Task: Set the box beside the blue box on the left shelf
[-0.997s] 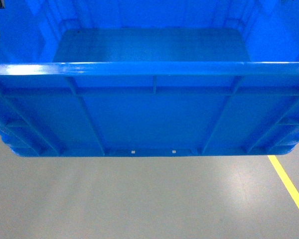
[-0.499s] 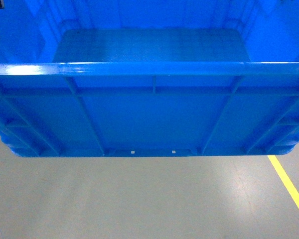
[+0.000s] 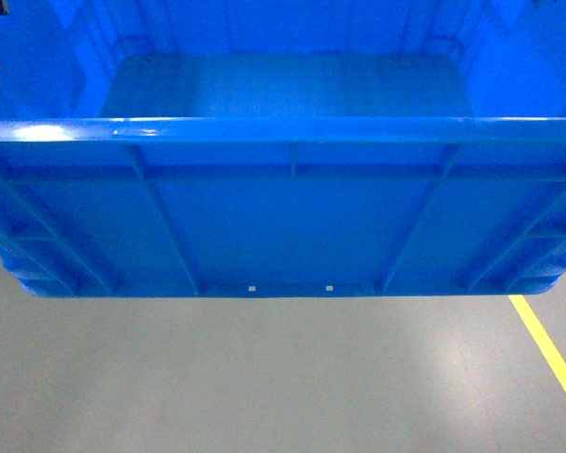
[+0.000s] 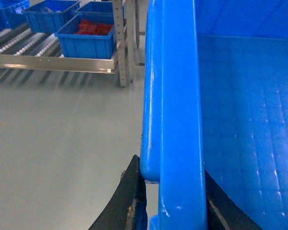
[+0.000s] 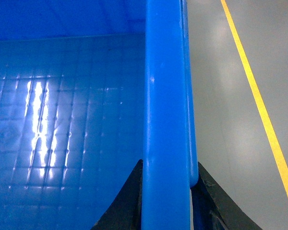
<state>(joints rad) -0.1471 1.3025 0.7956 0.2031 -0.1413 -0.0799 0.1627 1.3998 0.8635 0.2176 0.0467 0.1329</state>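
Observation:
The box (image 3: 292,217), a large bright-blue crate with ribbed walls, fills the upper head view and hangs above the floor. My left gripper (image 4: 172,168) is shut on its left rim (image 4: 177,105), one black finger (image 4: 132,191) outside and one inside. My right gripper (image 5: 169,164) is shut on the right rim (image 5: 165,96) the same way. The box is empty, with a textured floor (image 5: 62,120). The left shelf (image 4: 53,62), with white roller rails (image 4: 19,44), stands far off at the upper left of the left wrist view. It holds a blue box (image 4: 86,43) with red contents and another blue box (image 4: 45,18).
Bare grey floor (image 3: 264,377) lies under and in front of the carried box. A yellow line (image 3: 547,349) runs along the floor on the right. A grey upright post (image 4: 120,43) of the shelf stands just right of the blue boxes.

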